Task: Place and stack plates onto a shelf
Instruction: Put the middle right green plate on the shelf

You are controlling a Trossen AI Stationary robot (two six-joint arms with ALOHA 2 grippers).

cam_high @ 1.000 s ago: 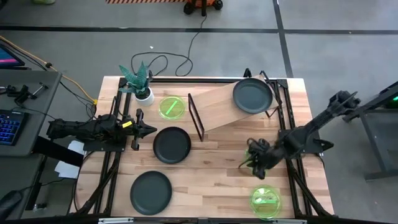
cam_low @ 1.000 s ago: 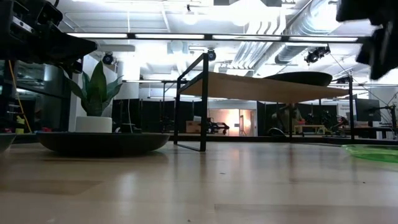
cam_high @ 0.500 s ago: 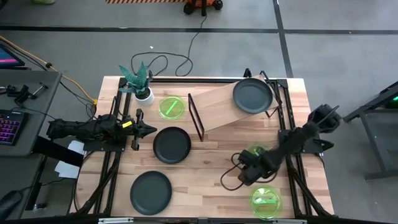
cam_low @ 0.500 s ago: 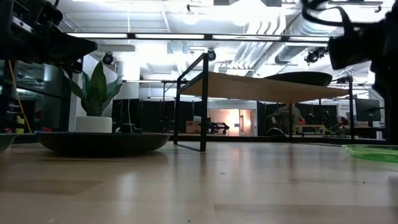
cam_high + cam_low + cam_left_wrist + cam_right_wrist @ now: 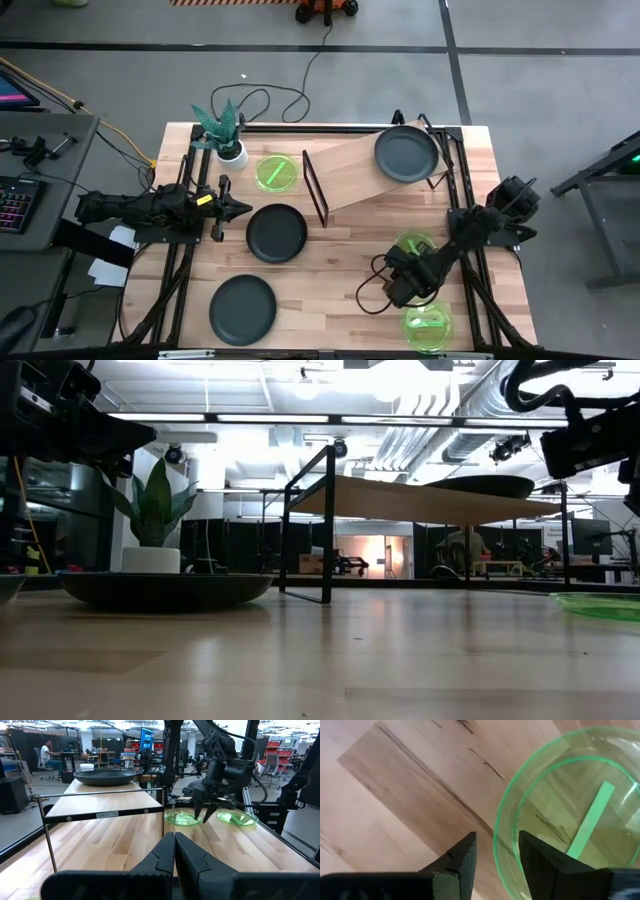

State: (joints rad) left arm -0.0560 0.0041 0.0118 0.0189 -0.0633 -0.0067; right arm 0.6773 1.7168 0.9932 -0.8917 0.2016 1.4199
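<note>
My right gripper [image 5: 398,292] is open and points down over the near left rim of a neon-green plate [image 5: 428,325] that lies flat at the table's right. In the right wrist view the two fingers stand on either side of that rim [image 5: 498,832]; I see no touch. A second green plate [image 5: 413,246] lies near the table's near right corner, partly under the arm. A third green plate [image 5: 277,172] and two dark grey plates [image 5: 277,232] [image 5: 242,309] lie flat on the table. One dark plate [image 5: 406,153] rests on the tilted shelf [image 5: 345,175]. My left gripper [image 5: 243,208] is shut and empty at the left.
A white pot with a green plant [image 5: 228,140] stands at the far left corner. The shelf's black frame [image 5: 315,190] stands upright mid-table. Black rails run along both table sides. Bare wood lies between the dark plates and my right gripper.
My right gripper has gone toward the table's near edge and a little left, from over the farther green plate down toward its near left rim. It has stayed open. The plates have not moved.
</note>
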